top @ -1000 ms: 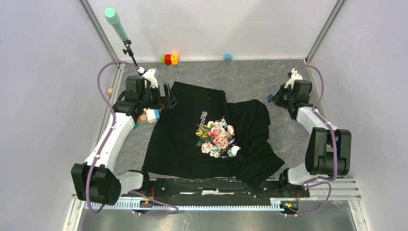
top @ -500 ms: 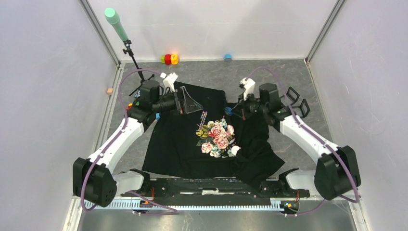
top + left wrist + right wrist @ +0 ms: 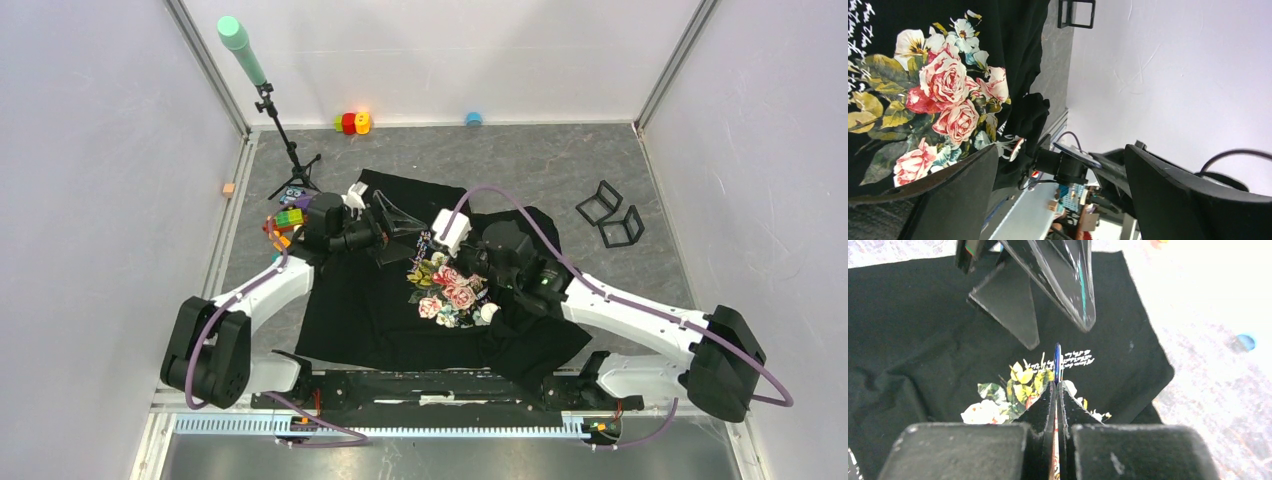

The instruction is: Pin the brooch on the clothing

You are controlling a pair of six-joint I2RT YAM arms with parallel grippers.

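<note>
On the grey table the black T-shirt is lying spread. Over its rose print, my right gripper is clenching a thin blue brooch (seen edge-on), and the left gripper is hovering beside it, jaws wide apart.

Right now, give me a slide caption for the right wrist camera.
Right gripper pinching a thin blue brooch above the black T-shirt, facing the open left gripper.

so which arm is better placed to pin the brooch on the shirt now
Right. The right gripper is shut on the brooch, its thin blue edge showing past the fingertips, over the flower print on the shirt. The left gripper is open and holds nothing.
</note>
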